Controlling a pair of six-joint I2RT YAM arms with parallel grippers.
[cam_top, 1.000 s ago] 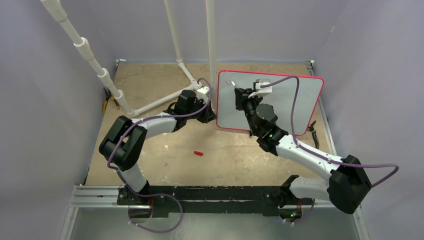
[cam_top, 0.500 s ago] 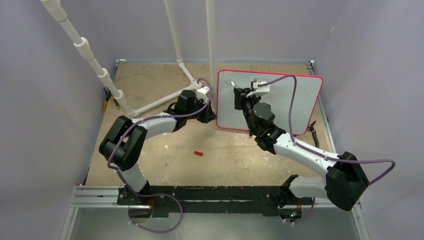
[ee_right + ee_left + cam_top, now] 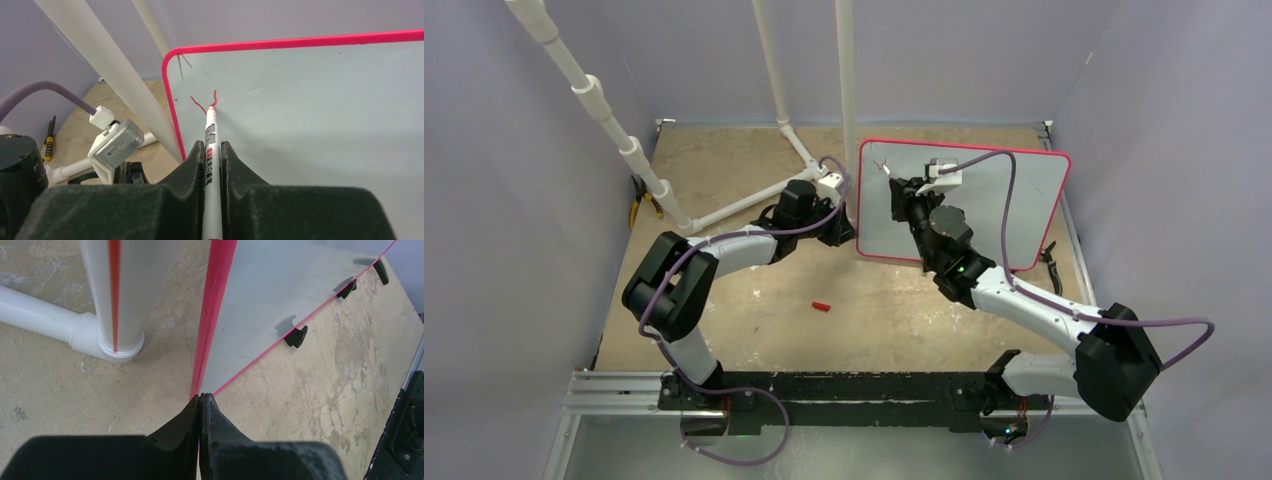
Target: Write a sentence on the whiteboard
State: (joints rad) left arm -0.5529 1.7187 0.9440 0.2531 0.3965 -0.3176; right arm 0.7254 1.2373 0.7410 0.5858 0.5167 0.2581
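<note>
The whiteboard (image 3: 1014,200) stands upright at the back right of the table, white with a thin red frame. My left gripper (image 3: 200,396) is shut on its lower left edge, and the red frame (image 3: 212,300) runs up from between the fingertips. My right gripper (image 3: 212,144) is shut on a white marker (image 3: 211,127). The marker's red tip touches the board face near the upper left corner. Of the sentence (image 3: 202,104) only a couple of short red strokes show beside the tip. From above, the right gripper (image 3: 896,192) sits in front of the board's left part.
White pipes (image 3: 848,80) rise just left of the board, and one upright (image 3: 117,300) stands close to my left fingers. A small red cap (image 3: 822,306) lies mid-table. Yellow-handled pliers (image 3: 639,208) rest at the left wall. Black feet (image 3: 296,336) prop the board's bottom edge.
My right arm has shifted slightly left along the board with the marker against it. The left arm and the board have not moved.
</note>
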